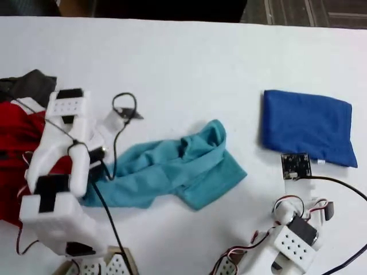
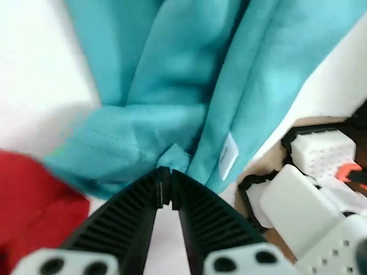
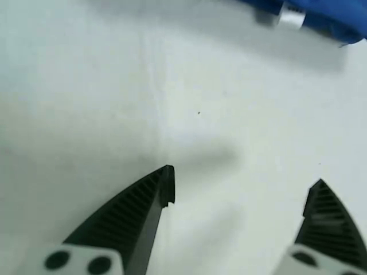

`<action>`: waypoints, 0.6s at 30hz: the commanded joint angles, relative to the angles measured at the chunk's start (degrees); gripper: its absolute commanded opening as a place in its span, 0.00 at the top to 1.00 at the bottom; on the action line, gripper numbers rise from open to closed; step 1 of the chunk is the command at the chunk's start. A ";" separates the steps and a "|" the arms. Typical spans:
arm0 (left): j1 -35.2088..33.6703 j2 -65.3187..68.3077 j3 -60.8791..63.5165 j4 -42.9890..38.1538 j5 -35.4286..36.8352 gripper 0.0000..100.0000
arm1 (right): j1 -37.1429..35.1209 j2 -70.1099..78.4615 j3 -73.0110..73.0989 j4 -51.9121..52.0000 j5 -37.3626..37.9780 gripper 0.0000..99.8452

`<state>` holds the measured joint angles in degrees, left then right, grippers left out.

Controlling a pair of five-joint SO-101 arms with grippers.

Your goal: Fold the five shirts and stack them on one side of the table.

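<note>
Left hand (image 2: pixel 165 186) is pinched shut on the teal shirt (image 2: pixel 172 86) edge in its wrist view, red shirt (image 2: pixel 28 195) alongside. Right hand (image 3: pixel 242 179) hangs wide apart over bare table (image 3: pixel 172 86). From above we count just the blue shirt (image 1: pixel 307 127) folded; teal, red and a dark shirt (image 1: pixel 26 86) are left to do.

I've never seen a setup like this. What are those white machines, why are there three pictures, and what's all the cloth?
The machines are two small robot arms, the left arm and the right arm, at a white table. One picture looks down from above. The other two come from a camera on each arm's wrist, so you see its black jaws up close. On the table lie a crumpled teal shirt, a folded blue shirt, a red shirt and a dark garment. The left gripper is shut, pinching the teal shirt's edge. The right gripper is open over bare table and holds nothing.
</note>
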<state>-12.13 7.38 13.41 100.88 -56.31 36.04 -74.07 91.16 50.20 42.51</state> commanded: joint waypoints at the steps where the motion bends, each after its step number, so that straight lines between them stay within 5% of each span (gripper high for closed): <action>1: 1.93 -12.13 0.92 1.67 1.05 0.97 | 0.22 0.66 -0.18 -0.92 -0.09 0.64; 13: 1.23 -24.18 11.47 1.58 -13.19 0.97 | 0.22 0.66 -0.18 -0.92 -0.09 0.64; 18: 0.53 -24.09 11.30 1.67 -17.93 0.82 | 0.22 0.66 -0.18 -0.92 -0.09 0.64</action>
<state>-10.46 -14.24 25.10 101.23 -71.60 36.04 -74.07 91.16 50.20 42.51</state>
